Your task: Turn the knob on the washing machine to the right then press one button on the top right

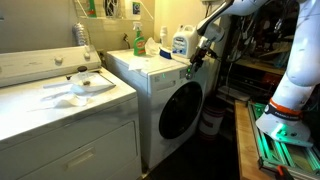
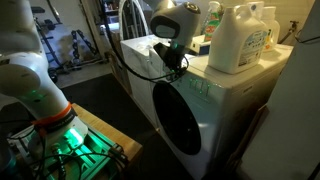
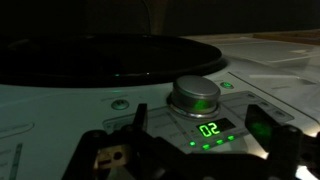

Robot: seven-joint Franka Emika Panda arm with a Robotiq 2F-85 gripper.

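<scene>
The white front-loading washing machine [image 1: 150, 75] [image 2: 215, 95] has a round dark glass door [image 1: 180, 108] [image 2: 180, 125]. Its control panel fills the wrist view, with a silver knob [image 3: 195, 98] and a green display reading "02" [image 3: 210, 130] just below it. My gripper [image 1: 197, 58] [image 2: 172, 62] [image 3: 200, 135] is at the panel's top edge. It is open and holds nothing. Its two dark fingers stand on either side of the display, just short of the knob. Small green lights glow under the display, and a round button [image 3: 121, 104] sits left of the knob.
A wider white appliance [image 1: 60, 110] stands beside the washer, with cloths on its top. Detergent bottles [image 1: 181, 42] [image 2: 238, 38] and a green bottle [image 1: 138, 40] stand on the washer's top. The robot base with green lights [image 1: 285, 130] [image 2: 60, 135] stands on a raised wooden stand in front.
</scene>
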